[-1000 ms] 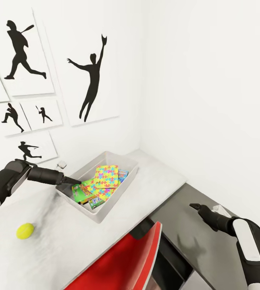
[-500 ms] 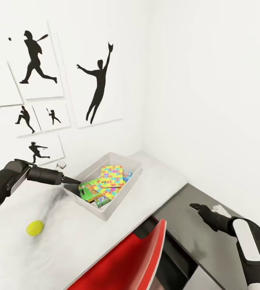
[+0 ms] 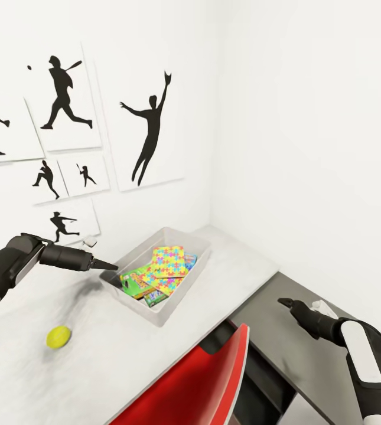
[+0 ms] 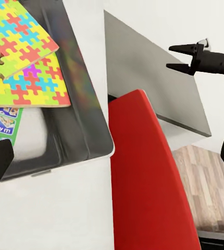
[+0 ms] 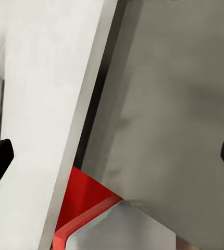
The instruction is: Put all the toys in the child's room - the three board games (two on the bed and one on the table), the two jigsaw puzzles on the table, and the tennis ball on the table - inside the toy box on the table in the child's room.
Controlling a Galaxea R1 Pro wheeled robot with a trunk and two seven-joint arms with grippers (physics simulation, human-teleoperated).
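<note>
The toy box (image 3: 132,294) on the desk (image 3: 155,366) already holds jigsaw puzzles (image 3: 168,261) and board games (image 3: 132,282); the tennis ball (image 3: 58,337) lies on the desk, well apart. The left gripper (image 3: 110,267) hovers empty at the box rim (fingers spread in its wrist view), and the right gripper (image 3: 285,303) is spread over the lower desk. Next step, judged: swing the left gripper over toward the ball, to pinch it later.

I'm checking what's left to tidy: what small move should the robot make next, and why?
Probably swing the left gripper back toward the tennis ball. It lies on the white table, outside the toy box, which already holds puzzles and board games.
</note>
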